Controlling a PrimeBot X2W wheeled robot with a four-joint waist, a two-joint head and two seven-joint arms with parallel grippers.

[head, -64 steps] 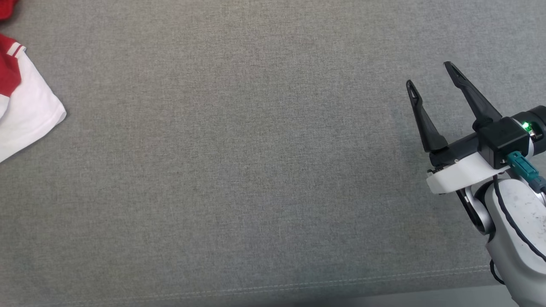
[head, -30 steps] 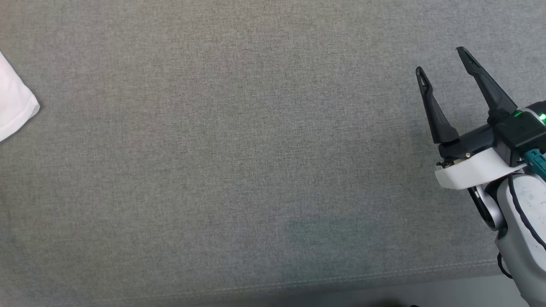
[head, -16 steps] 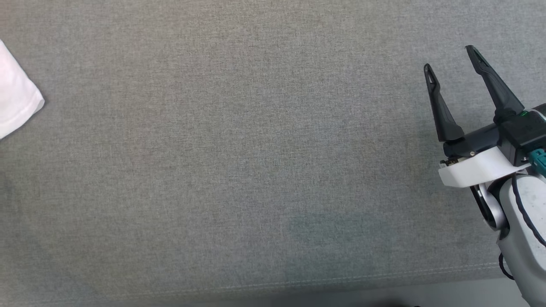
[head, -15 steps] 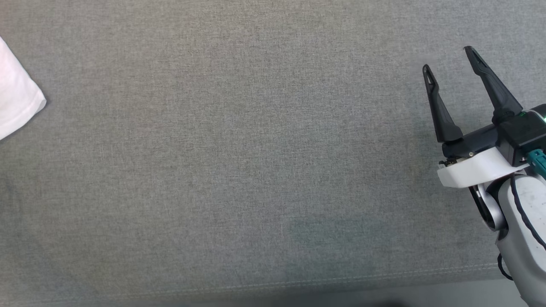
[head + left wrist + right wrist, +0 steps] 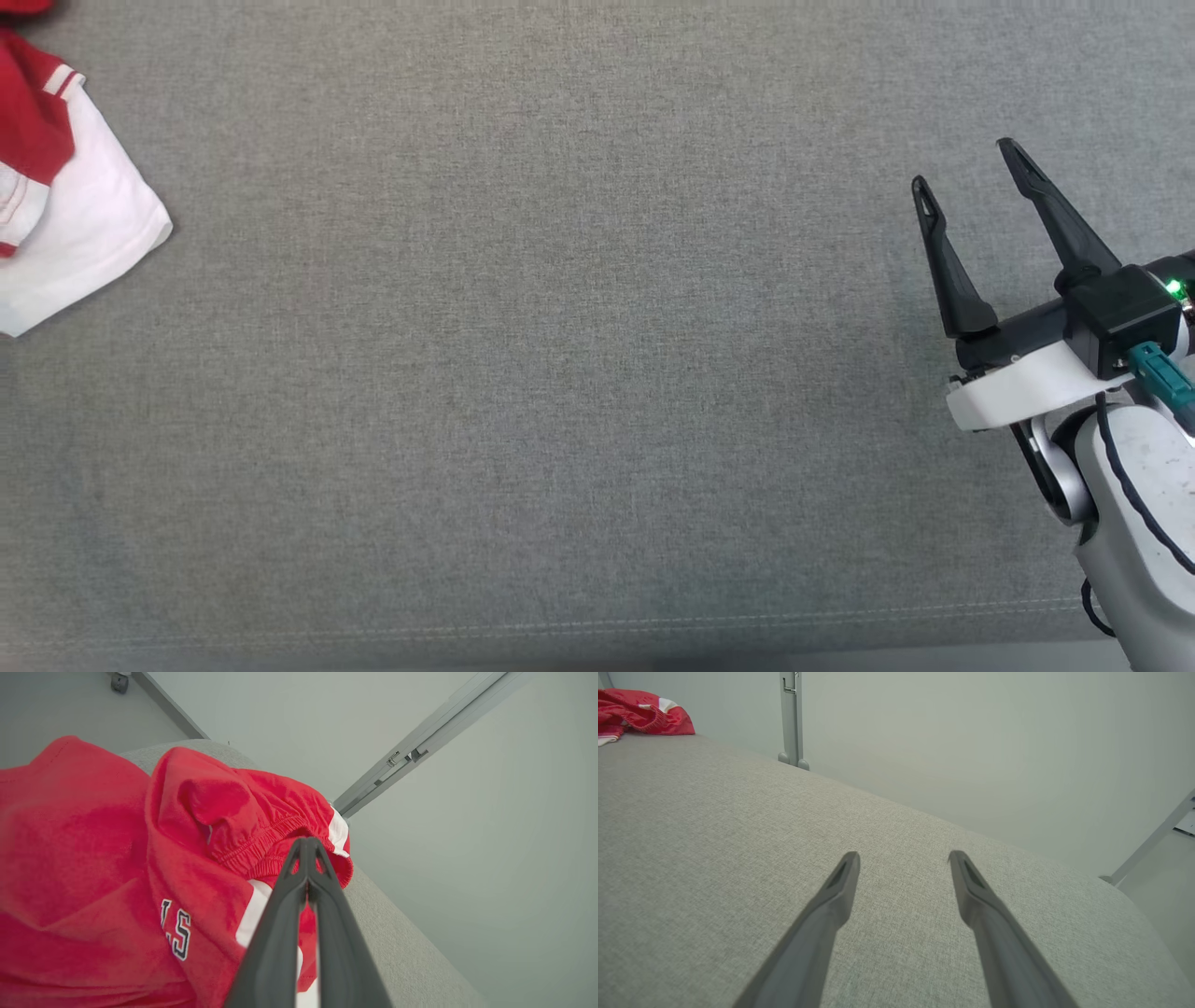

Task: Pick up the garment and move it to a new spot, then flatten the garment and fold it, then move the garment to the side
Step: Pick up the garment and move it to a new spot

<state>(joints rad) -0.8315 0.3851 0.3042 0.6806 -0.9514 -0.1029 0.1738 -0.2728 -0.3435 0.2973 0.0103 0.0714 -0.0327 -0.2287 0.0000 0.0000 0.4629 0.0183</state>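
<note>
The garment (image 5: 89,238), red with white panels and black lettering, lies bunched at the far left of the grey fabric surface (image 5: 560,373). In the left wrist view the garment (image 5: 93,835) is a crumpled red heap. My left gripper (image 5: 307,842) is shut, its tips in front of the elastic waistband edge. My right gripper (image 5: 962,163) hovers at the right side, open and empty, far from the cloth. The right wrist view shows the right gripper (image 5: 903,855) spread over bare fabric, with the garment (image 5: 640,714) far off at the upper left.
The surface's front seam (image 5: 597,625) runs along the bottom of the head view, with pale floor beyond it. A grey metal post (image 5: 790,718) stands past the far edge, and a slanted rail (image 5: 420,751) shows beyond the garment.
My left gripper has shut. In the head view the garment's corner now lies farther right, with its red part back in sight. The view itself has shifted a little.
</note>
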